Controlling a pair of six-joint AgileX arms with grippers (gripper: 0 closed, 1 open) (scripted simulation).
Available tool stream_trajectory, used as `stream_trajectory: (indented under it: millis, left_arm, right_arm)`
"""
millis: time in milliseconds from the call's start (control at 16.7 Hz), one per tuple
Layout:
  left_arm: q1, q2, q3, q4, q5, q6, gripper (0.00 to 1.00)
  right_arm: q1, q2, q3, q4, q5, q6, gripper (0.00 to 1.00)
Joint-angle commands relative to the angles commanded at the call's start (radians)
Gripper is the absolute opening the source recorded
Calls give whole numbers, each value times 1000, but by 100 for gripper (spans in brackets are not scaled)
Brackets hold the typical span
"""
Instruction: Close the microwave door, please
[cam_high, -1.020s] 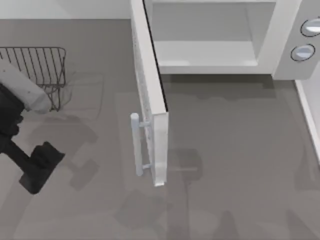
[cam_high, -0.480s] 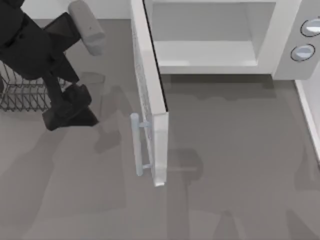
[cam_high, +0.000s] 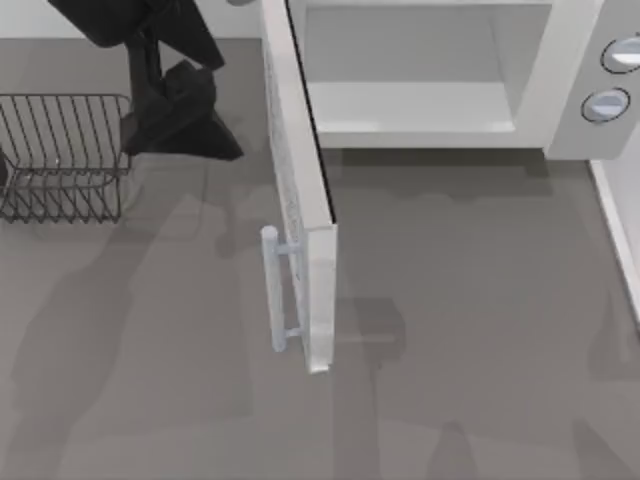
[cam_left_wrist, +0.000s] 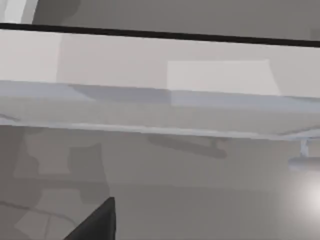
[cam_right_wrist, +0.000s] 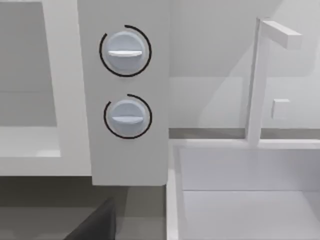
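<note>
The microwave door (cam_high: 298, 200) stands swung wide open, jutting out from the microwave (cam_high: 560, 90) toward the near side of the table (cam_high: 470, 330), its thin edge facing up at us and its pale bar handle (cam_high: 272, 290) on the face turned to the left. Our left gripper (cam_high: 185, 120) hangs at the far left of the table, just beside the door's outer face near the hinge end, apart from it as far as we can see; whether its fingers are wide or narrow we cannot tell. In our left wrist view the door's broad panel (cam_left_wrist: 160, 75) stretches across, with the handle's end (cam_left_wrist: 305, 162) at the far side. A dark wire rack (cam_high: 60, 155) sits just to the left of that gripper, so the room on that side is tight. Outward from there, the grey tabletop on both sides of the door lies open along the door's sweep back to the pale cavity (cam_high: 410, 75). Our right wrist view faces the two round knobs (cam_right_wrist: 125, 52) on the microwave's side panel, next to a white sink (cam_right_wrist: 245, 190) with a faucet (cam_right_wrist: 260, 75).
</note>
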Motion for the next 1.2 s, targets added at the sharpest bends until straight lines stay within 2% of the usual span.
stream_trajectory:
  millis: [180,600,1020,1200]
  left_arm:
    - [-4,18,54,-15,8,18,100]
    - [-6,14,36,3,6,12,100]
    - [-80,8,-199,267,-15,-62,100]
    - [-97,6,-251,320,-21,-79,100]
  right_arm:
    - [0,0,0,0,0,0,100]
    - [0,0,0,0,0,0,100]
    - [0,0,0,0,0,0,100]
    - [0,0,0,0,0,0,100]
